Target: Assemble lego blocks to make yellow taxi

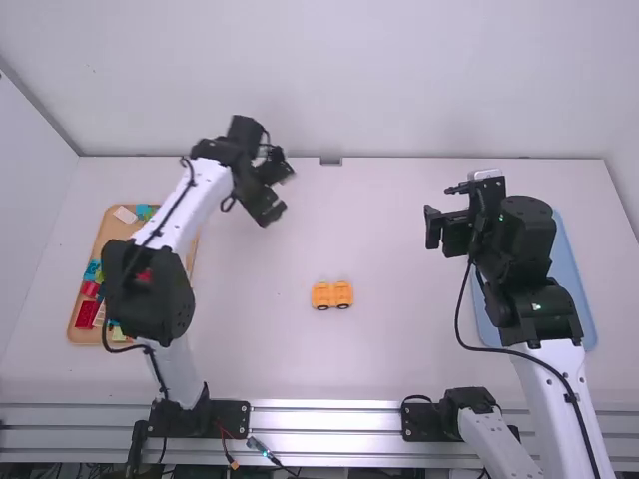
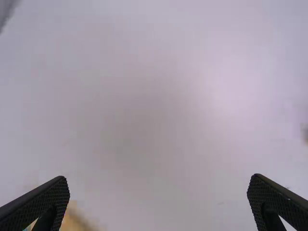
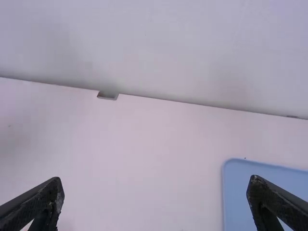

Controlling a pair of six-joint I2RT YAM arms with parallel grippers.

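High view: yellow car [image 1: 332, 294] well apart from left gripper [image 1: 284, 193], seemingly

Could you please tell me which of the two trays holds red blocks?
The wooden tray, at the high view's left, with red blocks in it; the blue tray is at the right.

We count two robot arms [image 1: 196, 205], one left gripper [image 1: 284, 192] and one right gripper [image 1: 440, 209]. On one white table [image 1: 389, 339] we see one wooden tray [image 1: 107, 233], one blue tray [image 1: 574, 269] and one orange toy car [image 1: 332, 294] with two visible wheels [image 1: 321, 307]. We find several coloured blocks [image 1: 88, 315], too partly covered to total.
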